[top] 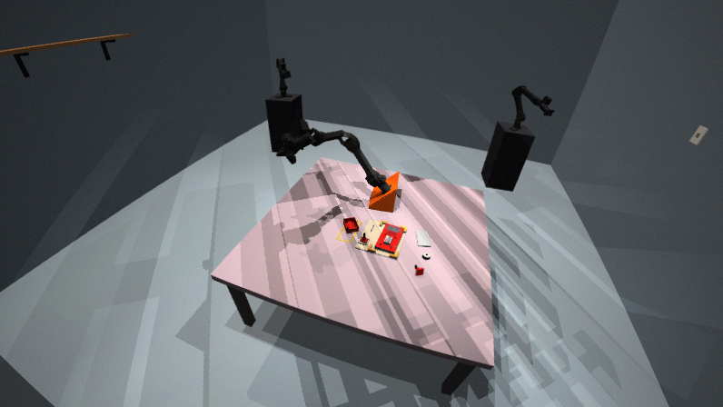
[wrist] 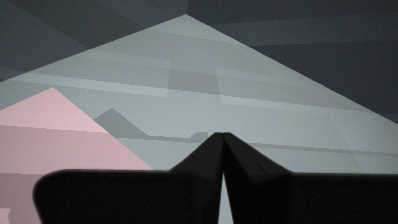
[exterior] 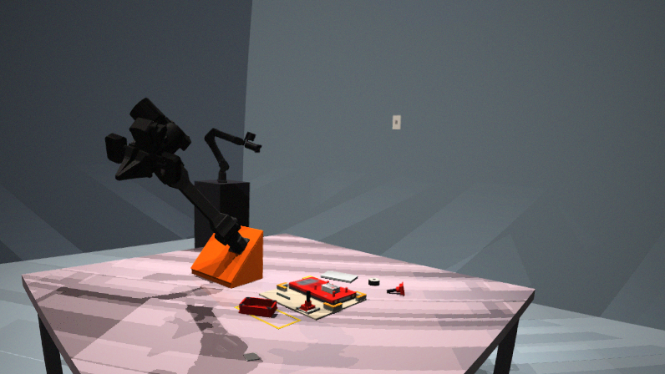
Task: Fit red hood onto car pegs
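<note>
The red hood (top: 351, 225) (exterior: 257, 307) lies on the table beside the jig, looking like a shallow box with its hollow side up. It overlaps a corner of a yellow outline (exterior: 279, 328). The red chassis (top: 383, 247) (exterior: 302, 286) sits in the cream jig (top: 370, 233) (exterior: 289, 301). The grey engine block (top: 388, 239) (exterior: 330, 288) is on its deck, with short red pegs around it. My gripper (top: 292, 160) (exterior: 117, 178) (wrist: 222, 140) is shut and empty, high up and well away from hood and chassis. The hood's holes are not discernible.
A black lever on a red base (top: 364, 240) (exterior: 307, 306) stands on the jig beside the chassis. A pale plate (top: 423, 238) (exterior: 338, 277), a black-and-white wheel (top: 426, 256) (exterior: 373, 281) and a red piece (top: 419, 271) (exterior: 400, 289) lie beyond. My arm's orange mount (top: 384, 203) (exterior: 250, 265) stands behind.
</note>
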Controlling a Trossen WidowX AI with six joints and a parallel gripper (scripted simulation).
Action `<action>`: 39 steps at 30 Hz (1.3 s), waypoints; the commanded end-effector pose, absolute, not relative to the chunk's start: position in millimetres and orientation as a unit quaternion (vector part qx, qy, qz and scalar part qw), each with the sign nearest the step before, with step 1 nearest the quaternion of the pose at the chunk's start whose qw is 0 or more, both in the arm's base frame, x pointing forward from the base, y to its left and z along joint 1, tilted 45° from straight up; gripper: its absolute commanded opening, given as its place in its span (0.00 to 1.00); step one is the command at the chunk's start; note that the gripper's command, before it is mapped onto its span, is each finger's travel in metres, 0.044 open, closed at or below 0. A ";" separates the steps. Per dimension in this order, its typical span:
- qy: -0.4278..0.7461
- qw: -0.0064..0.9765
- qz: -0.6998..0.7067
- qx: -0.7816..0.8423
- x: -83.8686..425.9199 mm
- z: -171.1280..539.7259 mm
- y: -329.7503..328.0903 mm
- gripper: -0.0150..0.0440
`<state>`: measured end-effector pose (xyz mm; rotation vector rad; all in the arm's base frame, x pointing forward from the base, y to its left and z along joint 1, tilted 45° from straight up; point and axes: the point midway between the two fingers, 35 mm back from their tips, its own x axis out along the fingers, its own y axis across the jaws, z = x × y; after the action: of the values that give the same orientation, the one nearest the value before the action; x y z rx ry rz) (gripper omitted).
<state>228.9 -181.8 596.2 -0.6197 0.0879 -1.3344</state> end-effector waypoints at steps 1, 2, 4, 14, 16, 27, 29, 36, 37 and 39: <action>0.042 0.741 -0.607 -0.283 229.9 595.3 -181.9 0.30; 0.046 0.742 -0.604 -0.286 232.8 592.5 -182.1 0.34; 0.064 0.747 -0.592 -0.295 244.1 580.9 -182.6 0.43; 0.249 0.771 -0.458 -0.366 323.8 447.2 -177.9 0.88; 0.289 0.769 -0.428 -0.376 332.5 416.0 -174.7 0.97; 0.508 0.712 -0.263 -0.407 327.3 247.2 -146.6 1.00; 0.547 0.692 -0.234 -0.409 316.9 220.0 -140.6 1.00; 0.673 0.600 -0.139 -0.409 267.7 138.1 -117.0 1.00; 0.686 0.588 -0.130 -0.408 261.0 131.2 -114.7 1.00; 0.696 0.578 -0.123 -0.408 255.5 126.0 -112.9 1.00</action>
<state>275.2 -120.0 146.7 -0.9490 1.5194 -0.3445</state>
